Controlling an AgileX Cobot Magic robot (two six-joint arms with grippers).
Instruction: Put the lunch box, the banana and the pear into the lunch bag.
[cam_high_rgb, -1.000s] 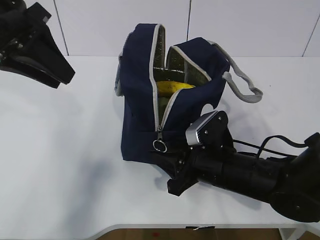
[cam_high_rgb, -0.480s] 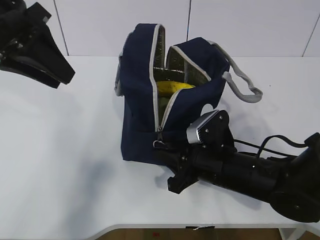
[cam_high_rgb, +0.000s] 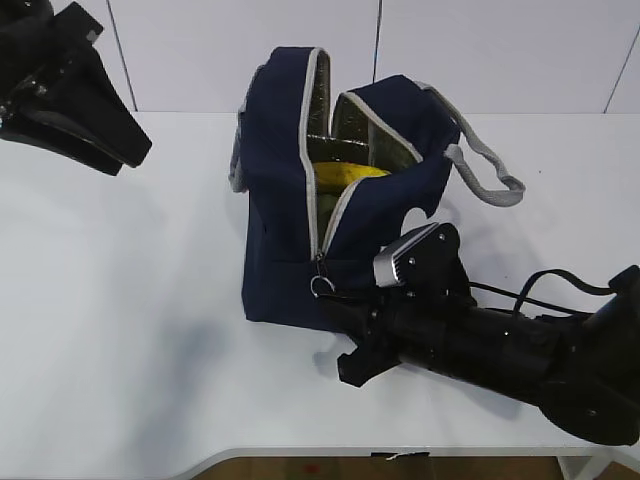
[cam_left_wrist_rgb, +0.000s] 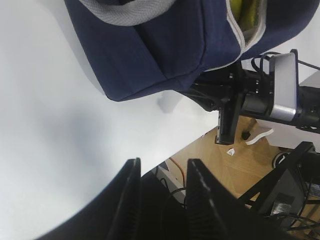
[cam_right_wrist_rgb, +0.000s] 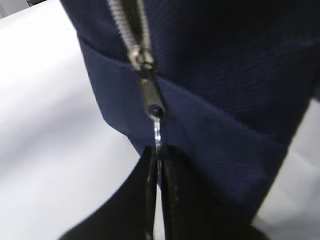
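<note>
Only a yellow sliver of the banana (cam_high_rgb: 350, 173) showed through the bag's gaping zipper at upper centre of the exterior view; the lunch box and pear could not be made out inside. The lunch bag (cam_high_rgb: 290, 200) stood on the white table (cam_high_rgb: 120, 330), its grey handle (cam_high_rgb: 490, 175) trailing right. The right gripper (cam_right_wrist_rgb: 159, 165), low in the wrist frame, was clenched on the ring zipper pull (cam_right_wrist_rgb: 157, 131). The left gripper (cam_left_wrist_rgb: 162, 190) hung apart at the exterior's upper left, its fingers partly spread, grasping nothing.
</note>
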